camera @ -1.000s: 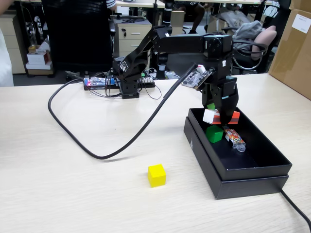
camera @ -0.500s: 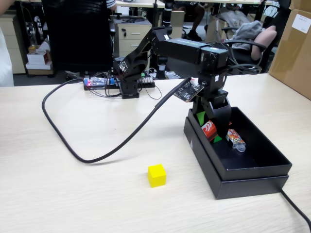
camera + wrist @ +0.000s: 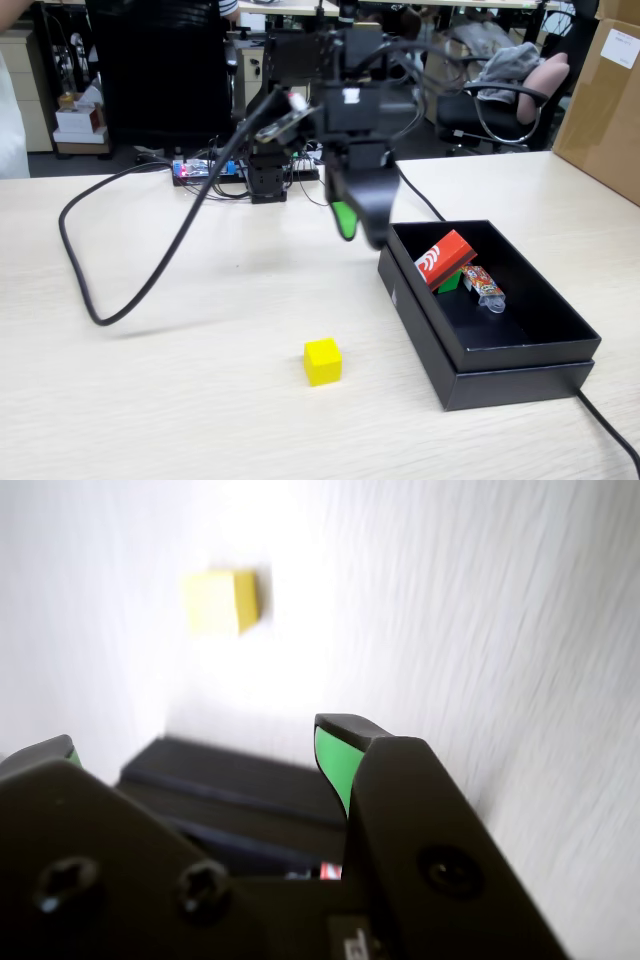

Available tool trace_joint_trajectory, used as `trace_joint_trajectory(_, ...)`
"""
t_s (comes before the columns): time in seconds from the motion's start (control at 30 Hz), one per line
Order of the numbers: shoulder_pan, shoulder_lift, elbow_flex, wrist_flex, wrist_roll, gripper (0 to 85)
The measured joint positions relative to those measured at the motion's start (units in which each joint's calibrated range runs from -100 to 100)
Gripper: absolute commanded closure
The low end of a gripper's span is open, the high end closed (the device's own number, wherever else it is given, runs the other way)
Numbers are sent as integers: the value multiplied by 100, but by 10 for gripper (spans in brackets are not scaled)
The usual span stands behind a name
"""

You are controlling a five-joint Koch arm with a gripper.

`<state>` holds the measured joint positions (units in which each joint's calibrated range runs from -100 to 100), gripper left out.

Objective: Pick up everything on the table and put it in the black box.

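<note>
Your hand [image 3: 362, 228] raised over bare bench [image 3: 180, 390] left of the black box [image 3: 520, 362], jaws apart and empty as far as the blurred wrist view shows, yellow cube [image 3: 322, 360] alone in open room, red block [image 3: 444, 258] tilted over green cube [image 3: 450, 283] inside the box.

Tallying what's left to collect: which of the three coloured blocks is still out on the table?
The yellow cube: it sits alone on the bare table, while the red block and green cube lie inside the black box.
</note>
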<state>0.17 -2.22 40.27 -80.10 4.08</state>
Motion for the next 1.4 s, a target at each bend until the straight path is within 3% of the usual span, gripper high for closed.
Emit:
trace_joint_trajectory(0.17,-317,659,-192,0,-107,391)
trace_joint_trajectory(1.13,-347,4509,2329,428,-210,414)
trace_joint_trajectory(1.23,-303,4573,2347,518,-215,491)
trace_joint_trajectory(1.4,-254,4649,2457,535,-205,750)
